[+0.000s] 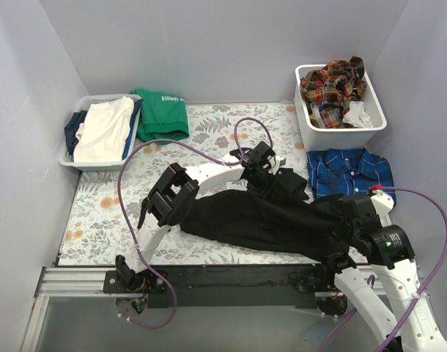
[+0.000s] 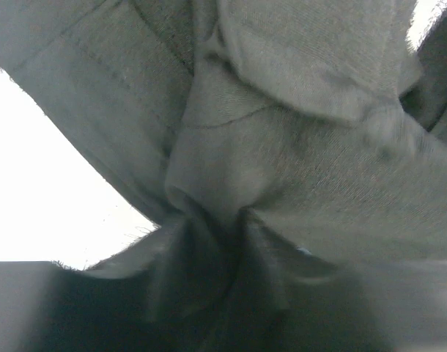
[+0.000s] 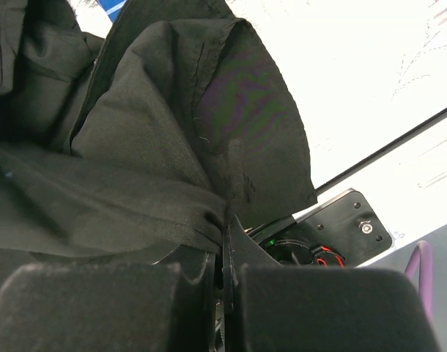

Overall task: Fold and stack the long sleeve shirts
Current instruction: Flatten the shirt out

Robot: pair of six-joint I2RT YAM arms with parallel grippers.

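The large black shirt (image 1: 260, 216) lies bunched across the middle of the floral table. My left gripper (image 1: 271, 174) is closing on its far end, and the cloth (image 2: 282, 132) fills the left wrist view, gathered into the jaws. My right gripper (image 1: 348, 224) is shut on its near right end, where the fabric (image 3: 157, 147) is pinched between the pads (image 3: 91, 308). A blue plaid shirt (image 1: 349, 171) lies folded flat at the right. Red-orange plaid shirts (image 1: 332, 86) are heaped in the white bin (image 1: 355, 130) at the back right.
A folded green top with white lettering (image 1: 162, 114) lies at the back. A white basket (image 1: 69, 158) with white and dark clothes stands at the back left. Purple cables (image 1: 146, 147) arc over the table. A black rail (image 1: 231, 277) runs along the near edge.
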